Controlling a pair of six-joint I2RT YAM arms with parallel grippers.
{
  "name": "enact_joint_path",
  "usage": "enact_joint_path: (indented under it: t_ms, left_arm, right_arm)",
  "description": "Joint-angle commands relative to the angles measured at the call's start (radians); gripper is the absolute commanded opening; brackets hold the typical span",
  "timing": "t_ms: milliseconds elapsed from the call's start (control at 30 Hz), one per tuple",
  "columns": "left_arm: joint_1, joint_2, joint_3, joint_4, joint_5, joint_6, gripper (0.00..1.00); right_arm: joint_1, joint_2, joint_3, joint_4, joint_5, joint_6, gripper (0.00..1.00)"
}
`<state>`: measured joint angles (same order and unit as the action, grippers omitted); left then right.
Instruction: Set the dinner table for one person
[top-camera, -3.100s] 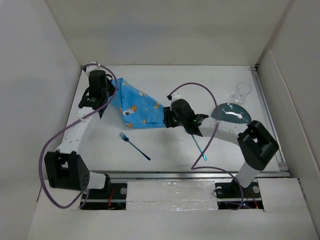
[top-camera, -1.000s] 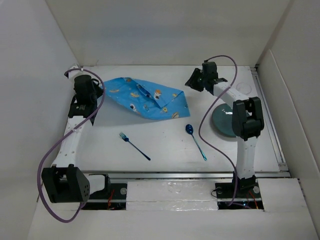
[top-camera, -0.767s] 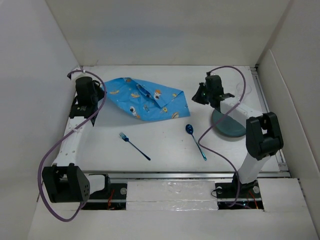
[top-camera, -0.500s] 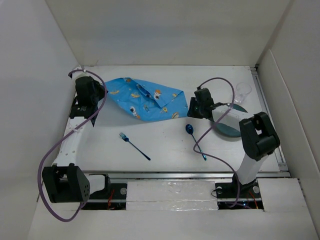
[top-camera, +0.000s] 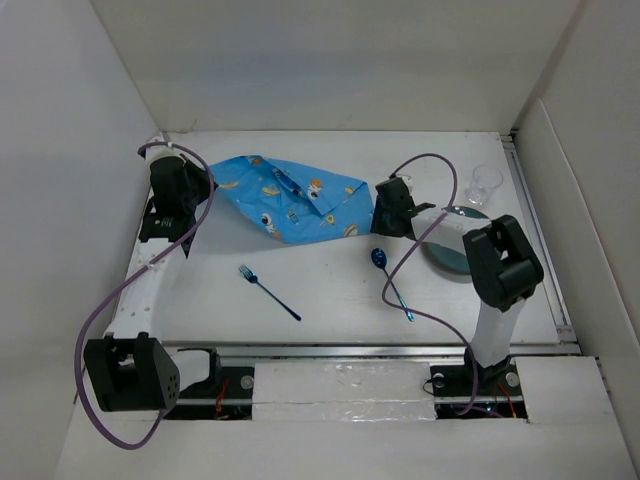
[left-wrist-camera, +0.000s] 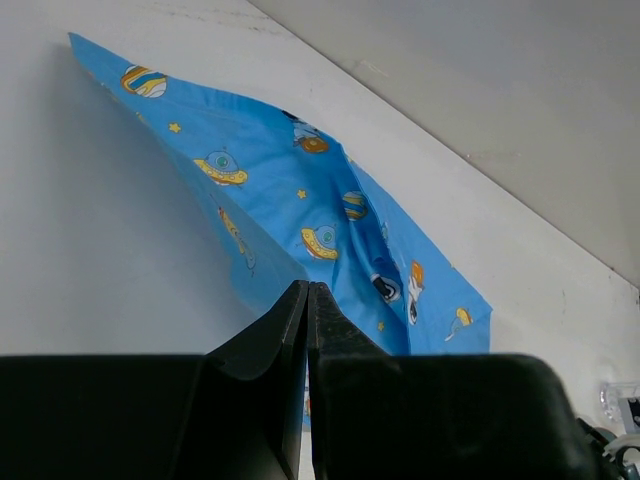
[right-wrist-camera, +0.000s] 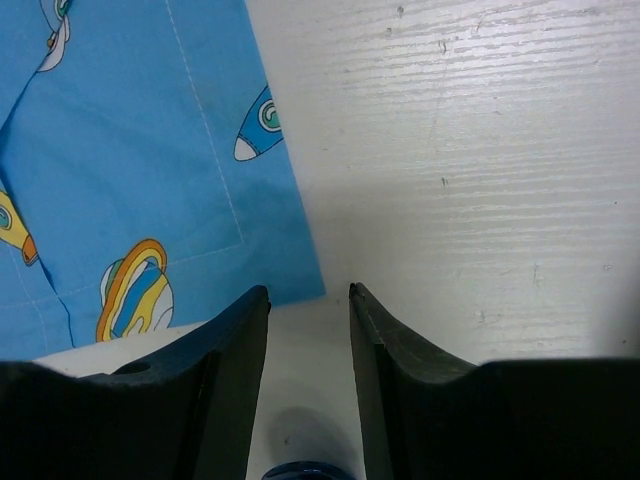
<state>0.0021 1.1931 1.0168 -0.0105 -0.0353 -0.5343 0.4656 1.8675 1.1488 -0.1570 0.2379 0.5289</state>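
Rumpled mat (top-camera: 290, 200) lies far-centre, only its right part on surface (top-camera: 330, 290); left gripper (left-wrist-camera: 307, 287) pressed closed at its left corner, holding it up. Narrowly parted right gripper (right-wrist-camera: 308, 290) hovers over the right corner: drop straight, straddle hem, pinch, pull rightward flat.

Bright, even, diffuse light; shadows on the dinner table (top-camera: 330, 290) are faint and soft. The placemat (left-wrist-camera: 300, 200) print reads sharp.
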Motion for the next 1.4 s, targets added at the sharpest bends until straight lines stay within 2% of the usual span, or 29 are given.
enact_joint_path:
  t_ms: [0,67,333,433,500,533,567,633,667,733,900,1067,1167,1200,1367]
  left_arm:
    - [0.007,-0.041,-0.004,0.058,0.026,-0.01,0.0]
    - [0.007,-0.041,-0.004,0.055,0.029,-0.012,0.0]
    - [0.007,-0.044,-0.009,0.063,0.029,-0.02,0.0]
    - [0.007,-0.047,-0.007,0.057,0.028,-0.02,0.0]
    - [0.007,-0.059,-0.017,0.066,0.023,-0.021,0.0]
    - [0.007,-0.061,-0.017,0.066,0.02,-0.021,0.0]
    - [0.007,-0.061,-0.015,0.063,0.018,-0.023,0.0]
    - [0.007,-0.059,-0.011,0.061,0.023,-0.021,0.0]
    - [0.007,-0.061,-0.014,0.063,0.025,-0.023,0.0]
    - [0.007,-0.056,-0.015,0.066,0.025,-0.023,0.0]
    - [0.007,-0.056,-0.014,0.067,0.028,-0.024,0.0]
    - [0.007,-0.055,0.017,0.066,0.07,-0.03,0.0]
    - [0.007,-0.049,0.104,0.043,0.094,-0.039,0.0]
    - [0.007,-0.047,0.168,0.017,0.092,-0.038,0.0]
    - [0.007,-0.105,0.301,0.02,0.117,-0.069,0.0]
  right_arm:
    - [-0.005,0.036,0.044,0.019,0.026,0.034,0.43]
    - [-0.015,0.064,0.081,-0.021,0.031,0.034,0.42]
    - [0.021,0.067,0.045,-0.019,0.072,0.04,0.4]
    - [0.03,0.064,0.042,-0.018,0.078,0.045,0.33]
    - [0.03,0.052,0.035,-0.03,0.093,0.048,0.23]
    - [0.03,0.051,0.029,-0.03,0.093,0.049,0.23]
    - [0.03,0.045,0.022,-0.02,0.093,0.052,0.16]
    - [0.03,0.033,-0.006,-0.004,0.086,0.059,0.11]
    - [0.03,0.027,-0.015,0.013,0.084,0.063,0.04]
    - [0.021,-0.002,-0.03,0.028,0.084,0.068,0.0]
    - [0.01,-0.079,-0.055,0.071,0.069,0.059,0.0]
    - [0.01,-0.31,-0.055,0.056,0.07,0.01,0.0]
    - [0.01,-0.478,-0.012,0.025,0.081,-0.035,0.0]
    - [-0.001,-0.517,0.03,0.013,0.081,-0.052,0.0]
    - [-0.013,-0.703,0.182,-0.13,0.087,-0.13,0.0]
